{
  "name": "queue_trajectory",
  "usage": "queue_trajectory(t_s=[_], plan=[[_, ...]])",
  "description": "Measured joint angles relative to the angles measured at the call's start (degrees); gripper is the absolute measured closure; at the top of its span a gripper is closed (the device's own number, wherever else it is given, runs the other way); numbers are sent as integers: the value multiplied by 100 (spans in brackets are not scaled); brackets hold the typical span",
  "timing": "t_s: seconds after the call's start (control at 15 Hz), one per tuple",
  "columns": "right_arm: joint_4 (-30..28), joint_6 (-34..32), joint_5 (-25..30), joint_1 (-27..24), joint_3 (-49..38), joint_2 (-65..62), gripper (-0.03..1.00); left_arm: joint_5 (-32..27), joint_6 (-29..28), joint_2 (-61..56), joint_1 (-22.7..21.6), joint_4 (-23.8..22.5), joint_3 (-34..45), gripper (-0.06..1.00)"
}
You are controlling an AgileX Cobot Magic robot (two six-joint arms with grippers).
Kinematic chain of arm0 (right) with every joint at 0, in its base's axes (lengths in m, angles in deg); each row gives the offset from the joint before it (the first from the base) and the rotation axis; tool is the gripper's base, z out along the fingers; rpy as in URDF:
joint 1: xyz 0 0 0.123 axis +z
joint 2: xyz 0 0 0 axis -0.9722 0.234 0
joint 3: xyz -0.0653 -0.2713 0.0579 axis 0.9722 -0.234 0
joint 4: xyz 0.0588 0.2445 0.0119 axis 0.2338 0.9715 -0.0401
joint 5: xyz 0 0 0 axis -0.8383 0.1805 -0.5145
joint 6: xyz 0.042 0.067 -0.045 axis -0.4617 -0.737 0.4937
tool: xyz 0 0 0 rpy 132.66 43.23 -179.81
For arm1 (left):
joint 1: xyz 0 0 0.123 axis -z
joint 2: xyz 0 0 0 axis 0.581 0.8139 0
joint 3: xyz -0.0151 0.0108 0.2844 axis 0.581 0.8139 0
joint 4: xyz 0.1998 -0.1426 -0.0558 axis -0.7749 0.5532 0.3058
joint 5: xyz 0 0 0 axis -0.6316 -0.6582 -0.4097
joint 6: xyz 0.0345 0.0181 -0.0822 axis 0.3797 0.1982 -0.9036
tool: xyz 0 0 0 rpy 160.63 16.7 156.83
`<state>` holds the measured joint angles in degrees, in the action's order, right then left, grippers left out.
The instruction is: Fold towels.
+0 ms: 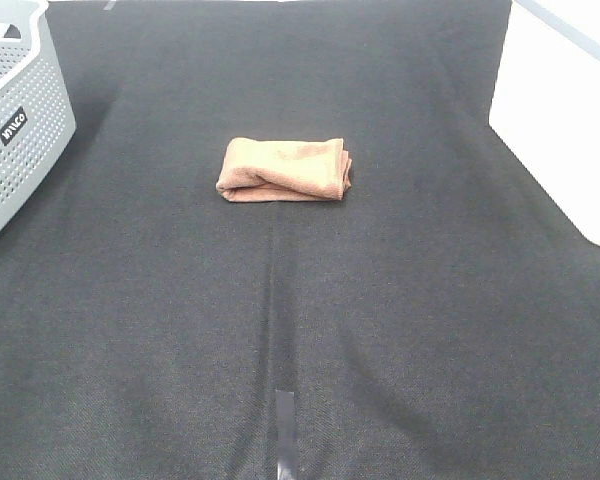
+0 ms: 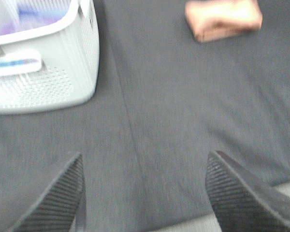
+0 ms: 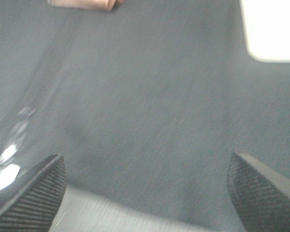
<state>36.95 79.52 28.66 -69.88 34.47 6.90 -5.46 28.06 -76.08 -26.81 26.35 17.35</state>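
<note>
Already folded into a thick bundle, the towel [image 1: 285,170] lies mid-desk toward the far edge — soft, light, likely to slump; pinch its layered right-hand edge. Left gripper [image 2: 144,193] and right gripper [image 3: 146,193] hover empty near the front edge, jaws apart.

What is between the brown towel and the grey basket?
Only bare black cloth lies between the towel and the basket; the high view shows it best.

Grey perforated basket [image 1: 20,130], dark tablecloth [image 1: 300,330], white box [image 1: 565,110]
</note>
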Motion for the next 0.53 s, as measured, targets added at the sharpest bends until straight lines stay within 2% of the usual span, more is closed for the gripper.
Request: queue_trajectory(t_s=[0.27, 0.53], plan=[[-92, 86, -6, 0, -178, -453, 11, 516, 435, -264, 0, 52, 842, 26], [-86, 97, -6, 0, -178, -453, 11, 722, 521, -252, 0, 69, 963, 26]])
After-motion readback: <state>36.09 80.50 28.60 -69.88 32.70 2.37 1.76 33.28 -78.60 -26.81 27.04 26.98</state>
